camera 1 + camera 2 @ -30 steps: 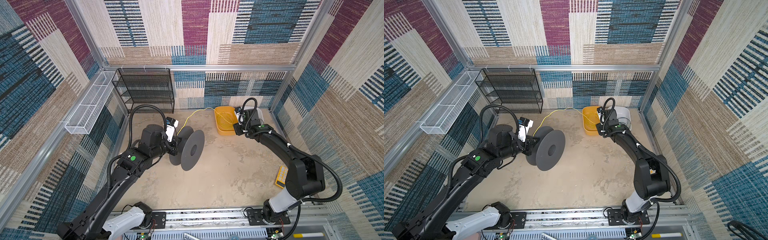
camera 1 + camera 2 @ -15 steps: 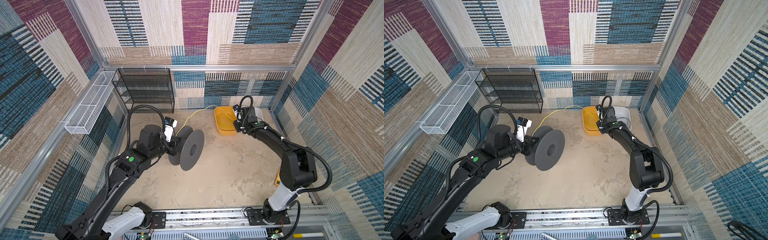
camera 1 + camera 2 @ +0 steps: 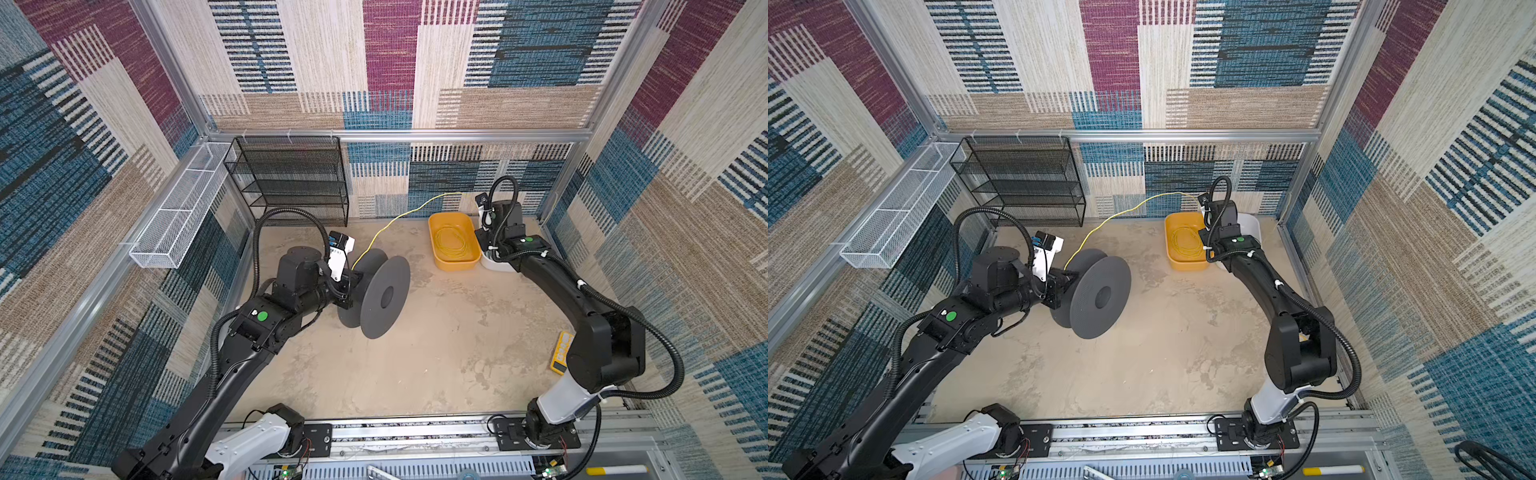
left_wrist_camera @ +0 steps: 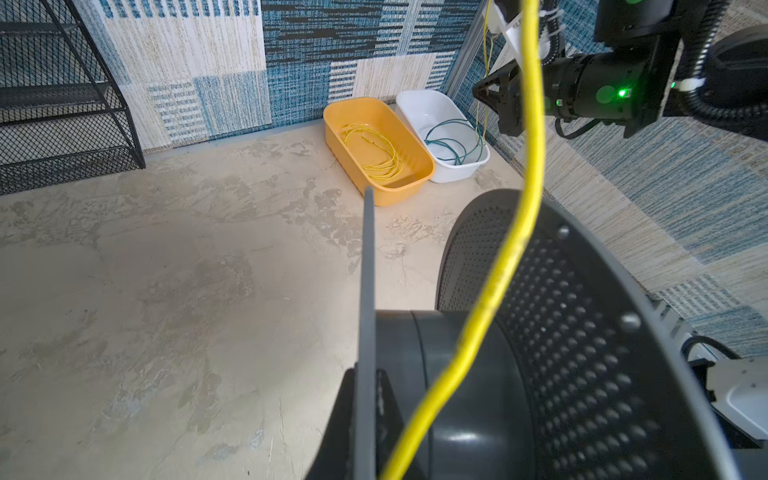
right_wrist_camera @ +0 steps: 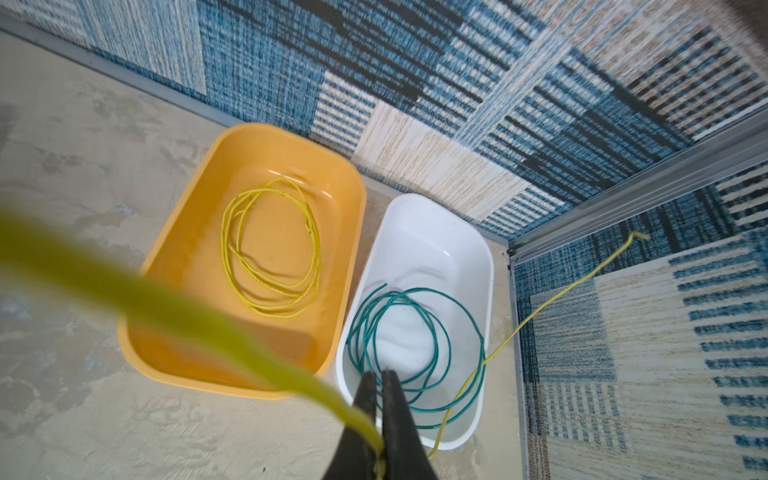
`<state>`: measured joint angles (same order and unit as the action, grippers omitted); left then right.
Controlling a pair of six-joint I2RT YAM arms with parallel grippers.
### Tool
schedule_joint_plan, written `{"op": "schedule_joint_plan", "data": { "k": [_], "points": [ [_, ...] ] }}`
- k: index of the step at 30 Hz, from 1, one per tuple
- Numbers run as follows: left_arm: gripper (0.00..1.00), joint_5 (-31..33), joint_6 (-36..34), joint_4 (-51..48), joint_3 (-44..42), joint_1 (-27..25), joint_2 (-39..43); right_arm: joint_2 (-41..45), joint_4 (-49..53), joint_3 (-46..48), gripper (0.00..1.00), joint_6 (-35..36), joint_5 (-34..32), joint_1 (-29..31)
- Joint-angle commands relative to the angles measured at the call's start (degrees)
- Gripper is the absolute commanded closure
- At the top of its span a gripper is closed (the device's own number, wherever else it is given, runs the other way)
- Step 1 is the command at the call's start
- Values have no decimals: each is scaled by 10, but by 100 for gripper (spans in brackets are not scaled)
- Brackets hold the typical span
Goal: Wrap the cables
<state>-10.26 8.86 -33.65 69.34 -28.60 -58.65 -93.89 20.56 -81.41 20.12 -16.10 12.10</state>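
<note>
Since a second ago the right gripper [image 5: 379,376] has swung from over the yellow bin [image 5: 174,249] toward the back right corner, and its jaws have come together on the yellow cable [image 5: 187,322]; the left gripper [image 3: 348,291] and the spool [image 3: 384,297] sit where they did. In both top views we see the spool just left of the frame's centre, flanges upright, with the left gripper clamped on its left flange. From the hub the yellow cable climbs up and to the right, to the right gripper in the upper right of the floor area, where the right arm [image 3: 552,286] covers most of the white bin [image 3: 494,266]. Just left of that bin sits the yellow bin, a yellow coil [image 3: 451,245] lying in it. Through the left wrist view we see the left gripper's fingers [image 4: 332,428] pinching one flange, seen edge-on; the cable rises thick and close from the hub, and beyond it the right gripper hangs well above both bins, pinching a thin dangling strand. The teal cable [image 4: 451,144] lies looped in the white bin. Through the right wrist view the closed fingers [image 5: 365,399] grip the yellow cable, whose thin tail trails across the white bin to a free end against the wall. We cannot tell whether the yellow coil joins the held cable.
</note>
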Motion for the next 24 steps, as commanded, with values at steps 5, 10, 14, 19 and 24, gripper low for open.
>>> {"op": "schedule_joint_plan", "data": {
  "k": [5,10,14,19,24],
  "points": [
    [100,-28,-22,40,25,8,9,18,34,-21,96,-11,-32,6],
    [100,-44,-16,65,12,12,8,9,40,-46,96,-3,-86,6],
    [100,-58,-8,82,2,13,5,8,9,-47,100,9,-136,6],
    [100,-67,-5,94,-10,13,9,29,-43,-28,100,-14,-63,6],
    [100,-64,-8,94,-13,14,14,19,-26,-58,100,-36,-49,26]
  ]
}}
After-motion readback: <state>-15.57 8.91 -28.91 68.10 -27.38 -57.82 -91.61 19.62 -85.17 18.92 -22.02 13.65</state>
